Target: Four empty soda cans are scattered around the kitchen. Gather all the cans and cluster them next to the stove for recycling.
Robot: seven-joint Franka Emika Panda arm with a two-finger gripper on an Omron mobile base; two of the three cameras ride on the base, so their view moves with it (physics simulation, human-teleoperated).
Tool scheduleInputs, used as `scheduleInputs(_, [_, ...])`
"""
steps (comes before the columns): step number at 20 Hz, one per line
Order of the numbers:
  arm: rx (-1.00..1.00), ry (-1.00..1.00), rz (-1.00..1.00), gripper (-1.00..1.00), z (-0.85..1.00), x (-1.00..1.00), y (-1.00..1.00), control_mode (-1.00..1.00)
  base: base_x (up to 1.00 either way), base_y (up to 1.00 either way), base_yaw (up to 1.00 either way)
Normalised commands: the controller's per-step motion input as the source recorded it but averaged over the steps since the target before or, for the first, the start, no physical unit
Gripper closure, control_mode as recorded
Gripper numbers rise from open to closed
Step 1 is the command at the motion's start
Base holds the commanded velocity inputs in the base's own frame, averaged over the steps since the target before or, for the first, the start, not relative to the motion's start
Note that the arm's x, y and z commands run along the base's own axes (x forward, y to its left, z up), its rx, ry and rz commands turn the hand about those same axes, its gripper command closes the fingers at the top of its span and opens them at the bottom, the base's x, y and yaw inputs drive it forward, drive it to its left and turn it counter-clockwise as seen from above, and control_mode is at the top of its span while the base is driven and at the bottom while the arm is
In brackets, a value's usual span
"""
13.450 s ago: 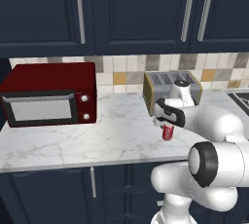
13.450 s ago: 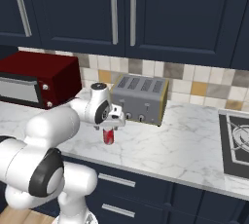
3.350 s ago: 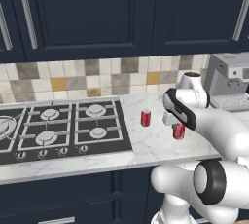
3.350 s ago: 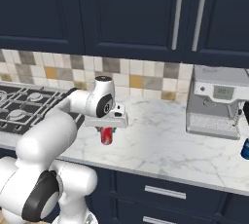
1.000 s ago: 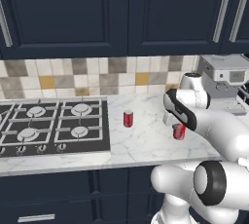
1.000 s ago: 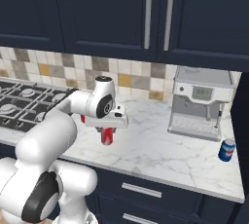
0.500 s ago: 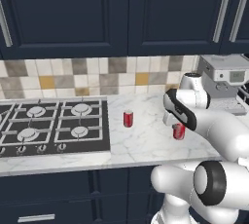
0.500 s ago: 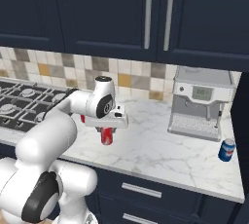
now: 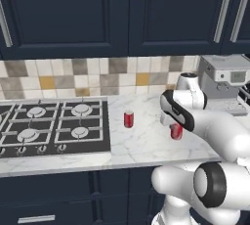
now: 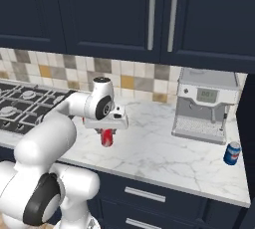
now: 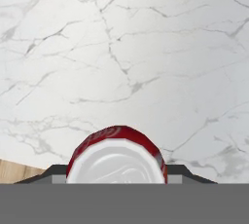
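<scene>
With 1 red can (image 9: 128,119) beside the stove (image 9: 53,131), the gripper (image 10: 106,132) clamps a second (image 10: 107,137) (blue can (image 10: 231,153) unfetched).

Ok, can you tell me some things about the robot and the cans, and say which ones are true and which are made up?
1. The robot's pincer is shut on a small red soda can with a silvery top. True.
2. A second small red soda can stands upright on the white marble counter, just right of the flat black gas stove. True.
3. A blue soda can sits on top of the stove. False: it stands on the counter, to the right of the silver coffee machine.
4. The held can is lying on its side on the counter. False: it hangs upright from the pincer.
5. The cupboards above the counter are white. False: they are dark navy.
</scene>
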Motion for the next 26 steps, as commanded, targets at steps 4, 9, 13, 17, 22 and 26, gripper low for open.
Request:
scheduleInputs(4, [0.0, -0.05, 0.0, 1.0, 0.12, 0.2, 0.4, -1.0, 0.0, 0.0, 0.0])
scheduleInputs(9, [0.0, -0.08, 0.0, 1.0, 0.07, 0.24, 0.45, -1.0, 0.0, 0.0, 0.0])
scheduleInputs(13, [0.01, -0.05, 0.0, 1.0, 0.0, 0.28, 0.44, -1.0, 0.0, 0.0, 0.0])
scheduleInputs(17, [0.02, 0.0, 0.0, 1.0, -0.06, 0.28, 0.44, -1.0, 0.0, 0.0, 0.0])
scheduleInputs(22, [0.07, -0.01, 0.0, 1.0, -0.08, 0.31, 0.36, -1.0, 0.0, 0.0, 0.0])
scheduleInputs(26, [0.01, 0.0, -0.02, 1.0, -0.14, 0.28, 0.39, -1.0, 0.0, 0.0, 0.0])
